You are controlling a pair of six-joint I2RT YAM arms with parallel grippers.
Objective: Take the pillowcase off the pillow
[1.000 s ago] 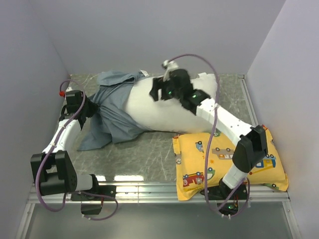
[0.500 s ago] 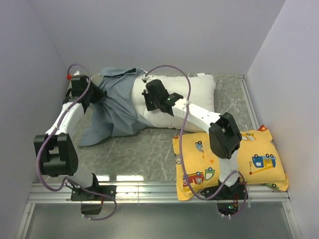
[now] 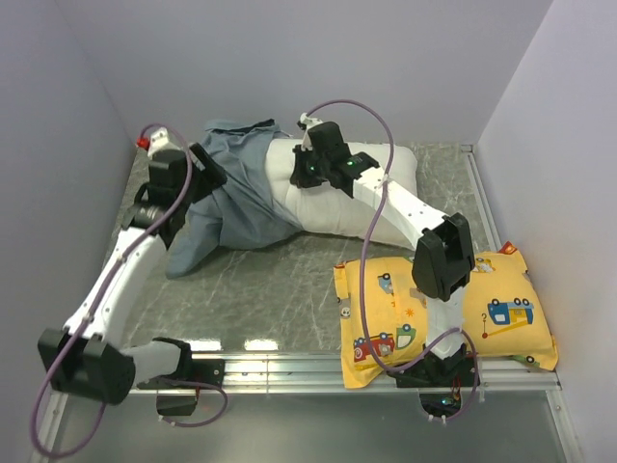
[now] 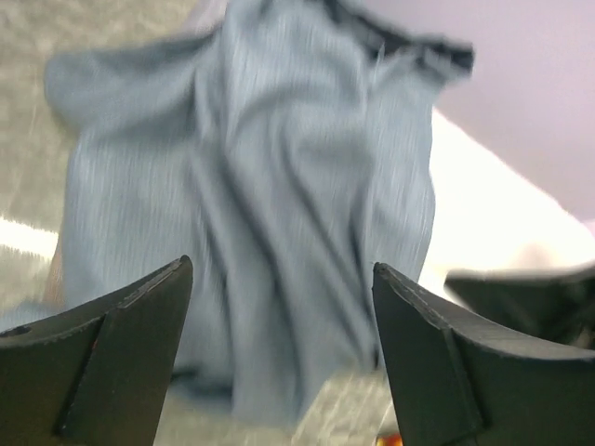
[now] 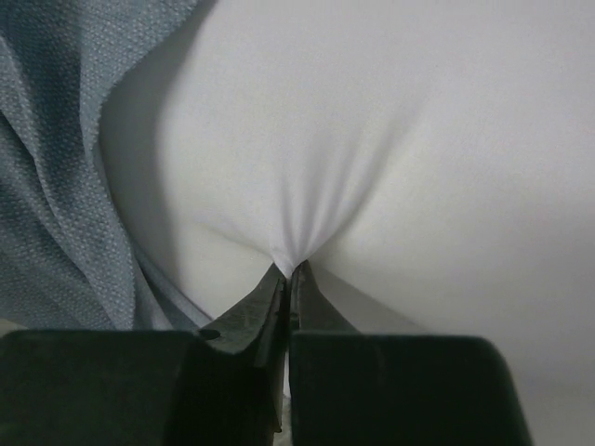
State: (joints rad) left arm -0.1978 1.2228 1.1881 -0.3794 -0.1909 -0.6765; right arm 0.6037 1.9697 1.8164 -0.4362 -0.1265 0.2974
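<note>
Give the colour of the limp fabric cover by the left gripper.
Blue-grey pillowcase; best in left wrist view.

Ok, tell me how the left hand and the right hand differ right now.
The left hand is open, its fingers wide apart; the right hand is shut. The left hand holds nothing, with the blue-grey pillowcase lying beyond its fingers; the right hand pinches a fold of the white pillow. Both have dark fingers.
</note>
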